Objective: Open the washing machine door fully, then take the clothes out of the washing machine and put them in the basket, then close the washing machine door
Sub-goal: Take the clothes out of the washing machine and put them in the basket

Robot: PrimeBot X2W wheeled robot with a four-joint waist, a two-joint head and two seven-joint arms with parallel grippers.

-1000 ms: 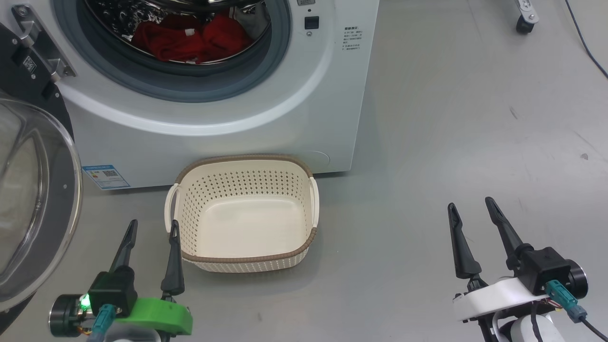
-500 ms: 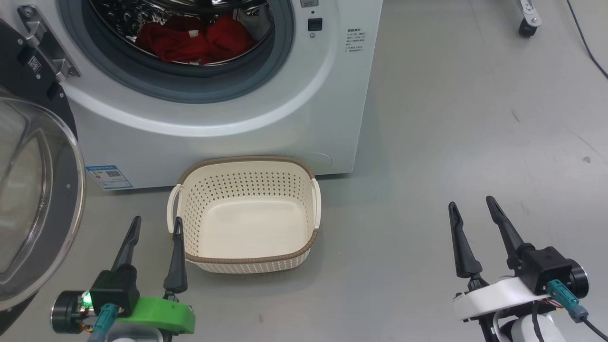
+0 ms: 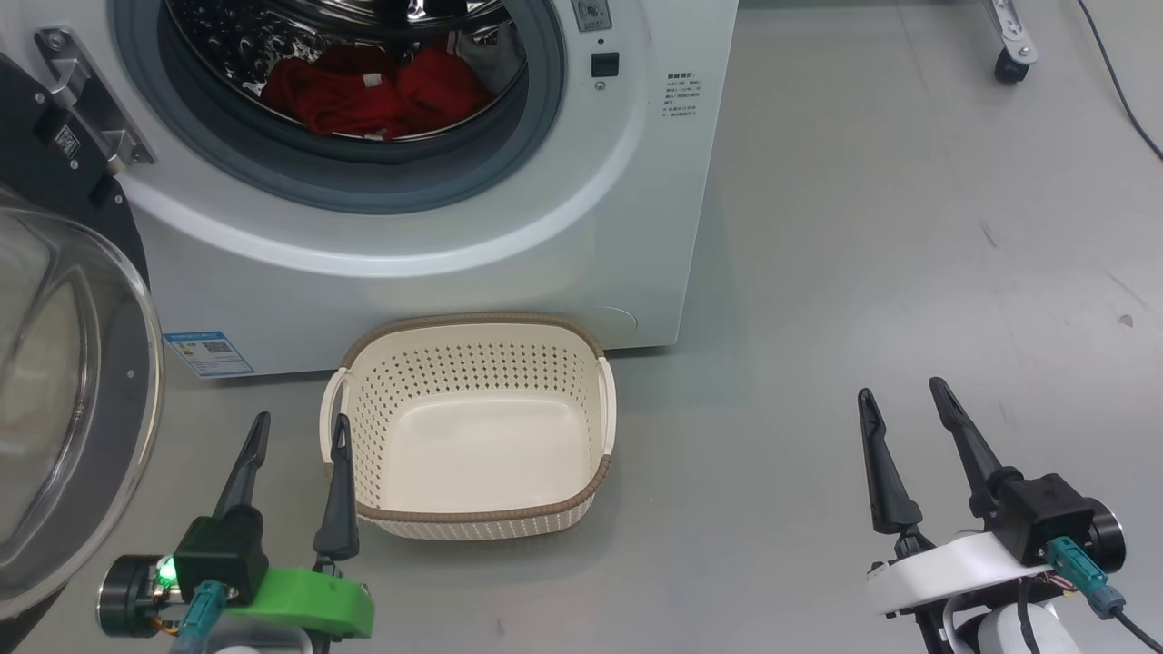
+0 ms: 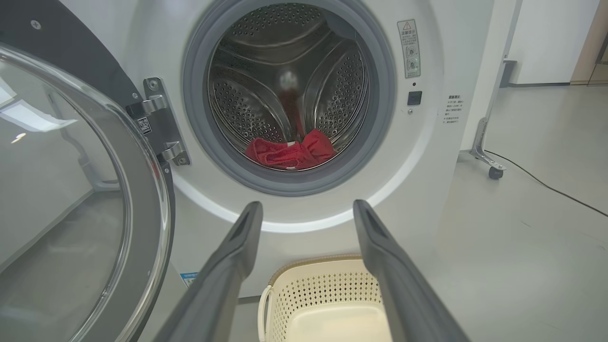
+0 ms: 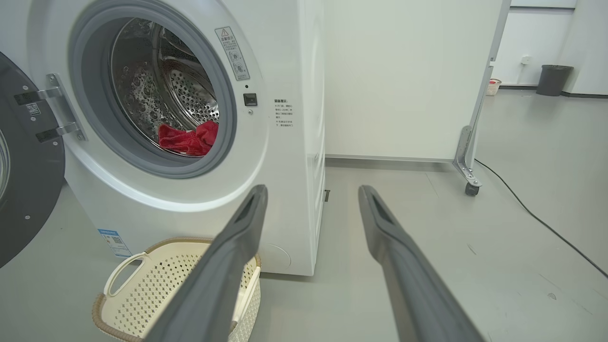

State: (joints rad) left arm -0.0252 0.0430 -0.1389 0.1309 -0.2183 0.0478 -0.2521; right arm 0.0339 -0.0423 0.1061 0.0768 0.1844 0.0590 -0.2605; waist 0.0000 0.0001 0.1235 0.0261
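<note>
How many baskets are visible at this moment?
2. The cream basket sits empty before the washing machine; a small basket stands far back near a dark bin, in the right wrist view.

Left gripper (image 3: 302,418): two long dark tapered fingers (image 3: 243,472), green mount (image 3: 313,610), lit green LED (image 3: 164,572). Right gripper (image 3: 899,388): same fingers, white mount (image 3: 945,565). Teal cable plugs (image 3: 1077,563) on both.

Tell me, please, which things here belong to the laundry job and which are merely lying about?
Part of the job: washing machine; open door; red clothes in the drum; empty basket on the floor in front.
Just lying about: wheeled stand; black cable; dark bin.
</note>
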